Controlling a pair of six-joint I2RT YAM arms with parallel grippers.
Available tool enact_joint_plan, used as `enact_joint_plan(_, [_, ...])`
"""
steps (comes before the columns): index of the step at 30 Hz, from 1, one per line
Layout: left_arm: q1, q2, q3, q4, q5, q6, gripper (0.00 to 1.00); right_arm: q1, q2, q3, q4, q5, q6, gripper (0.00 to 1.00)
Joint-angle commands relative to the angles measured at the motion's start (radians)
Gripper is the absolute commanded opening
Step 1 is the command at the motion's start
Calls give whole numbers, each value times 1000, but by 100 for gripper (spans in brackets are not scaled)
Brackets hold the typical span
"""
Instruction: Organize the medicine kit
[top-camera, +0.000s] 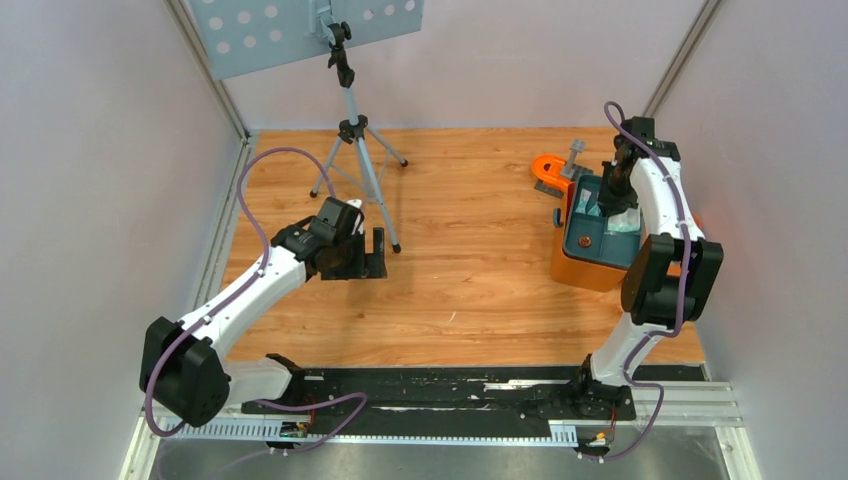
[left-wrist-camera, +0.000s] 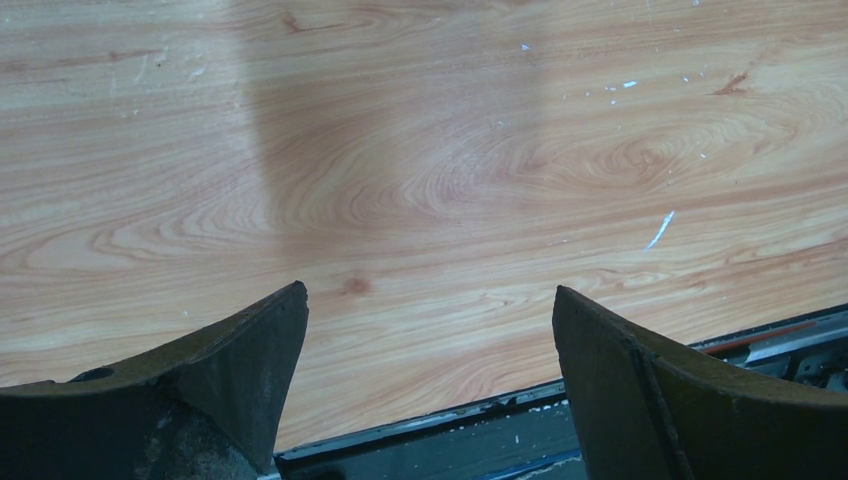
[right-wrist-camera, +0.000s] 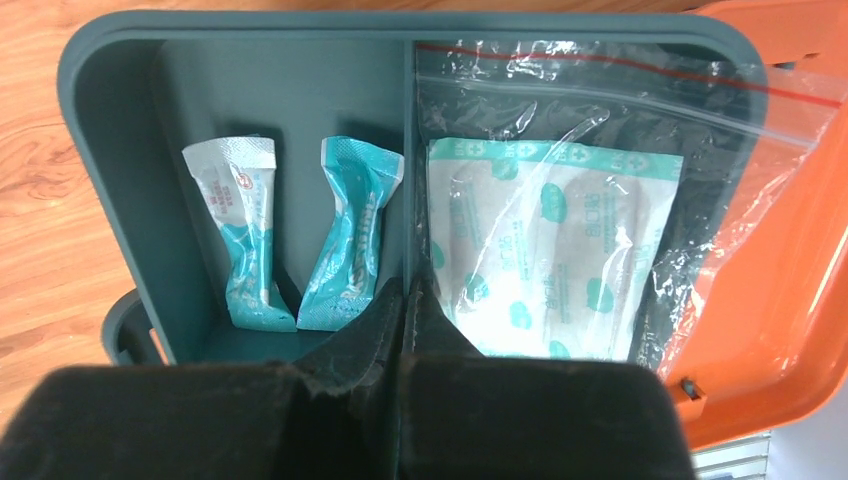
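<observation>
The medicine kit is an orange case holding a teal tray at the table's right. In the right wrist view the tray has two wrapped teal-and-white bandage rolls in its left compartment. A clear zip bag with gauze pads fills the right compartment. My right gripper is shut on the divider, holding it; from above it hangs over the tray. My left gripper is open and empty over bare wood, left of centre.
A camera tripod stands at the back left, one leg ending near my left gripper. An orange handle-shaped part and a grey item lie behind the kit. A black base strip runs along the near edge.
</observation>
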Motion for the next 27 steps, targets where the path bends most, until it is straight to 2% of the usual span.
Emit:
enact_joint_plan(1, [5, -19, 48, -7, 12, 4, 100, -3, 29, -20, 39, 6, -18, 0])
enact_joint_plan(8, [5, -17, 58, -18, 4, 6, 100, -3, 30, -56, 45, -77, -45, 0])
enact_joint_plan(12, [5, -16, 52, -11, 12, 1, 100, -3, 26, -48, 44, -162, -67, 0])
enact_joint_plan(18, [5, -7, 56, -10, 11, 3, 100, -5, 28, -17, 14, -205, -105, 0])
enact_joint_plan(27, [5, 0, 61, -12, 9, 3, 100, -5, 108, -13, -33, -161, -81, 0])
